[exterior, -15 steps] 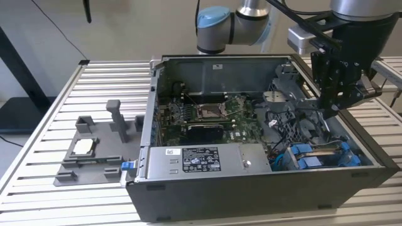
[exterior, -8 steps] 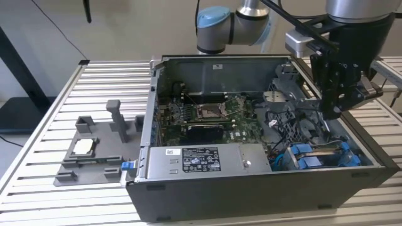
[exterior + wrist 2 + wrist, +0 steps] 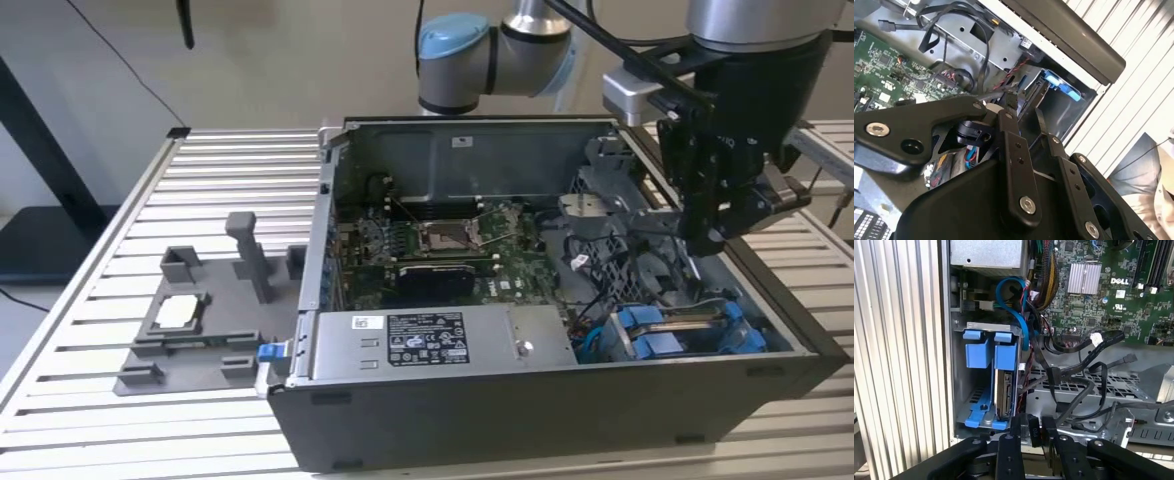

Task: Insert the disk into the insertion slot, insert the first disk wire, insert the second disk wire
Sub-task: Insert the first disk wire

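The disk stands on edge inside the slot, behind one of two blue tabs. The slot is in the corner of the open computer case, toward the exterior view's right. The tool hangs just beside the disk's exposed end, its fingers pinched onto one small black plug. Several loose black cables lie nearby. The case rests on a slatted worktop.

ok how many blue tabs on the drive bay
2 on the drive bay in the first wrist view: one tab nearer the case wall, the other tab at the disk. Others may be hidden.
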Action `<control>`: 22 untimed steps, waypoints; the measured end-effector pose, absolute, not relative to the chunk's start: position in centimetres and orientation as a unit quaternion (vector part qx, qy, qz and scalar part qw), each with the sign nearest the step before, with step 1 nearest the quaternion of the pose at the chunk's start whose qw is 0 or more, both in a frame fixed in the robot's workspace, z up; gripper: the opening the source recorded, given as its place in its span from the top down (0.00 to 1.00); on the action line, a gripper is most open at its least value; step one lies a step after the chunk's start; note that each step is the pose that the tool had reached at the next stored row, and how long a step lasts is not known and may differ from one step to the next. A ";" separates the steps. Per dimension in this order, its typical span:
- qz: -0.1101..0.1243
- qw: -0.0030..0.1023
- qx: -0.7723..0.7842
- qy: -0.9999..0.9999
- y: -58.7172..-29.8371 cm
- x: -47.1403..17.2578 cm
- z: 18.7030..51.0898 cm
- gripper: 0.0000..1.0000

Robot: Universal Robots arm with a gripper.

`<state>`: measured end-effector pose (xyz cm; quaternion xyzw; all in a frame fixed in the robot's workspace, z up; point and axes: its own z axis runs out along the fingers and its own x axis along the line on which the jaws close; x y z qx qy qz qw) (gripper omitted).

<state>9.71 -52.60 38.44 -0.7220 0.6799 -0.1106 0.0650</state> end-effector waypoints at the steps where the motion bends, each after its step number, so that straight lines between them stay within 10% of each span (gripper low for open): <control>1: -0.111 0.065 -0.722 0.680 -52.6 9.7 38.4 0.71; 10: -0.109 0.062 -0.722 0.680 -52.6 9.8 38.4 0.81; 22: -0.053 0.009 -0.729 0.683 -53.4 12.2 38.2 0.81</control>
